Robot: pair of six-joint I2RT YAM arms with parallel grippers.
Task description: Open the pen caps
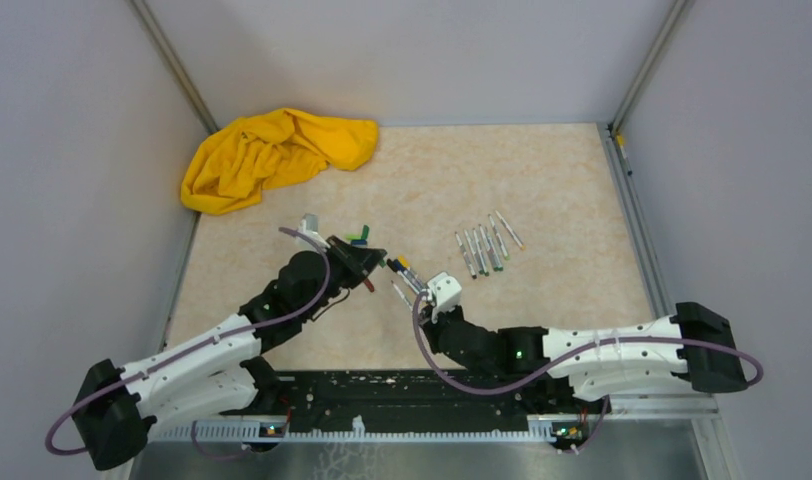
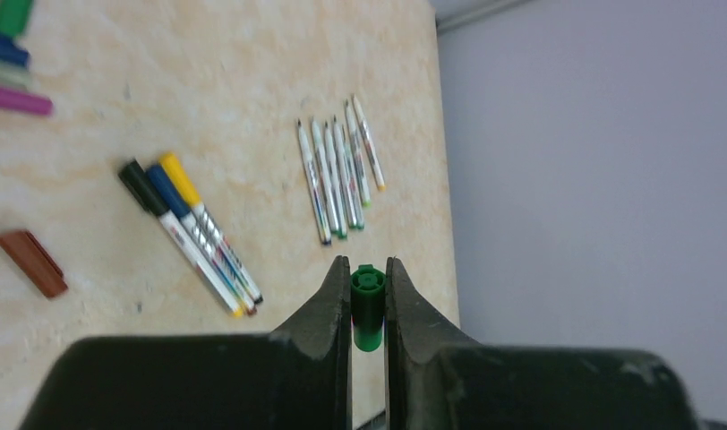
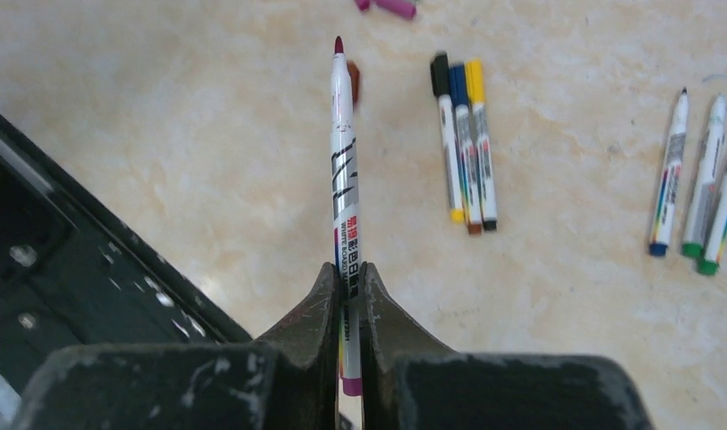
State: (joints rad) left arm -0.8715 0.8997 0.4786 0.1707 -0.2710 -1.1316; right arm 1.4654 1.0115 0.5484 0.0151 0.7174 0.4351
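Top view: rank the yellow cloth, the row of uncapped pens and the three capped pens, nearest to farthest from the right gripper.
1. three capped pens: just beyond the right gripper, slightly left.
2. row of uncapped pens: farther out, to the right.
3. yellow cloth: far-left corner.

Place: robot lab test cell | Seen: plain grey walls (image 1: 482, 50) boxing a beige tabletop (image 1: 562, 170), upper frame | left arm (image 1: 182, 365) and right arm (image 1: 602, 350) bolted to black rail (image 1: 412, 395), frame bottom

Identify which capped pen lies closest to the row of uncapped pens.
The yellow-capped pen; the blue-capped pen is in the middle, the black-capped pen farthest.
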